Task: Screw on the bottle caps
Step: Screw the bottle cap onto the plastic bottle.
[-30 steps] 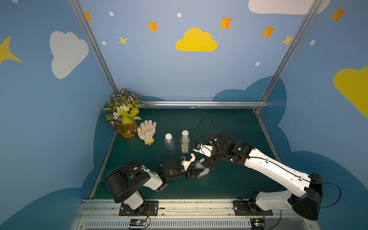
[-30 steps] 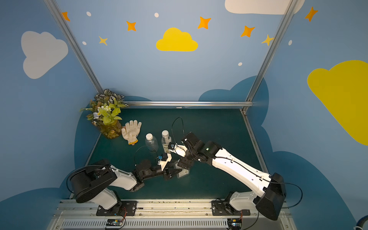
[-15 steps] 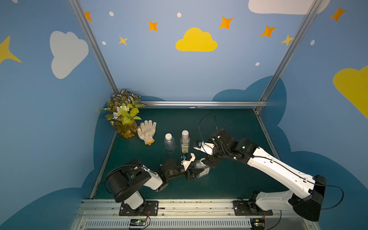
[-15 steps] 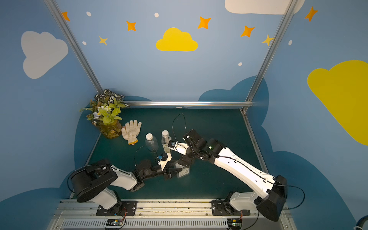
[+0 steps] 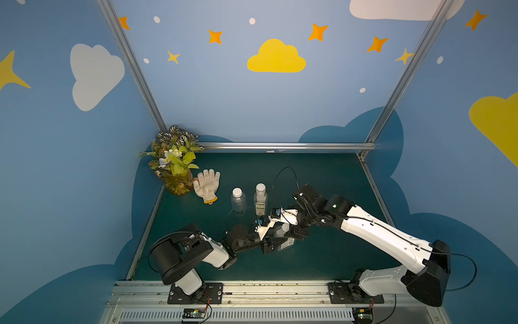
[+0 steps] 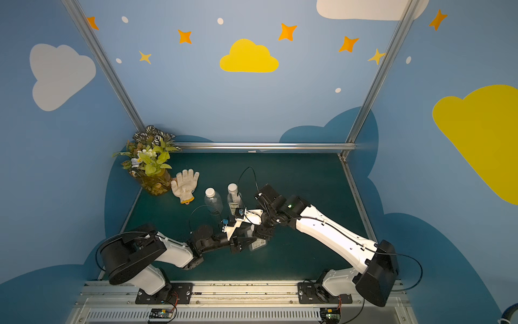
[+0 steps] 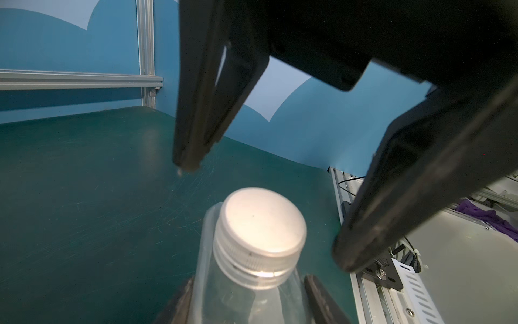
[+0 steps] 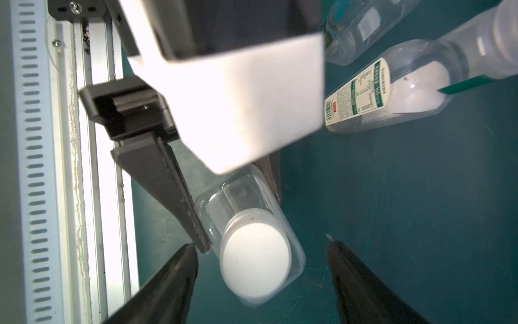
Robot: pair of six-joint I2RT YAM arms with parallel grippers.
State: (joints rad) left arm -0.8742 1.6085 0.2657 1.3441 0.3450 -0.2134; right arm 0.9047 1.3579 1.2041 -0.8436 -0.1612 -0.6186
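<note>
Surface [image 5: 322,182]: dark green and walled in blue; everything you are working with stands on or over it.
Right arm [image 5: 378,232]: white, it reaches in from its base toward the middle front.
Left arm [image 5: 193,252]: it lies low across the front and meets the right arm near the middle.
Plant [image 5: 175,162]: potted, in the far left corner.
Glove [image 5: 207,185]: white knit, lying flat just beside the plant.
Flat-sided bottle [image 5: 286,244]: clear and labelled, near the middle front, closer to the arm bases than the other two bottles. You cannot tell whether its base touches the surface.
Round bottle [image 5: 238,199]: clear and upright, behind the arms' meeting point, apart from both hands.
Slim bottle [image 5: 260,199]: upright and labelled, just beside the round bottle.
Left hand [image 7: 251,280]: it is pinching the flat-sided bottle by its body, one finger on each side below the neck.
Right hand [image 8: 262,245]: spread and poised over that bottle's top. Its fingers [image 7: 201,112] flank the cap with a gap on both sides, touching nothing.
Cap [image 7: 263,224]: white with a ribbed rim, sitting on the flat-sided bottle's neck. You cannot tell how far it is threaded.
Rear caps [image 5: 237,191]: white, one on each bottle at the back.
</note>
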